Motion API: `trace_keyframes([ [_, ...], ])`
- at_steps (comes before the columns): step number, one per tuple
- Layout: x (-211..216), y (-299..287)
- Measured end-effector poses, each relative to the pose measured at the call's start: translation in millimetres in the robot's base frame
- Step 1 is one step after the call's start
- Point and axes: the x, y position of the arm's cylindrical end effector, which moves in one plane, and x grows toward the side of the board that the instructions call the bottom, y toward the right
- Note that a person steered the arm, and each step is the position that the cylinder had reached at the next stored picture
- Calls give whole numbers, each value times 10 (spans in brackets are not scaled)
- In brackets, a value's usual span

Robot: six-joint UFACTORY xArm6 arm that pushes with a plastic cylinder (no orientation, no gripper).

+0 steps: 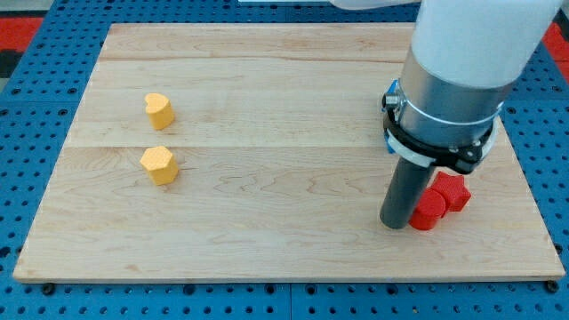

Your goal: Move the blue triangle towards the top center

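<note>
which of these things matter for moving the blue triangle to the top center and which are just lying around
For the job:
- my tip, at the view's lower right, just left of the red blocks
- blue triangle: not clearly visible, perhaps hidden behind the arm

Lying about:
- lower red block
- upper red block
- yellow heart-shaped block
- yellow hexagonal block

pale matt wooden board [267, 187], smooth grain; dull grey metal arm collar [449, 89]; perforated blue base [27, 116]
</note>
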Motion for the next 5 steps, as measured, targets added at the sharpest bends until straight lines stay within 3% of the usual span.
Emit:
trace_keyframes([
  [2, -421, 90],
  [5, -857, 748],
])
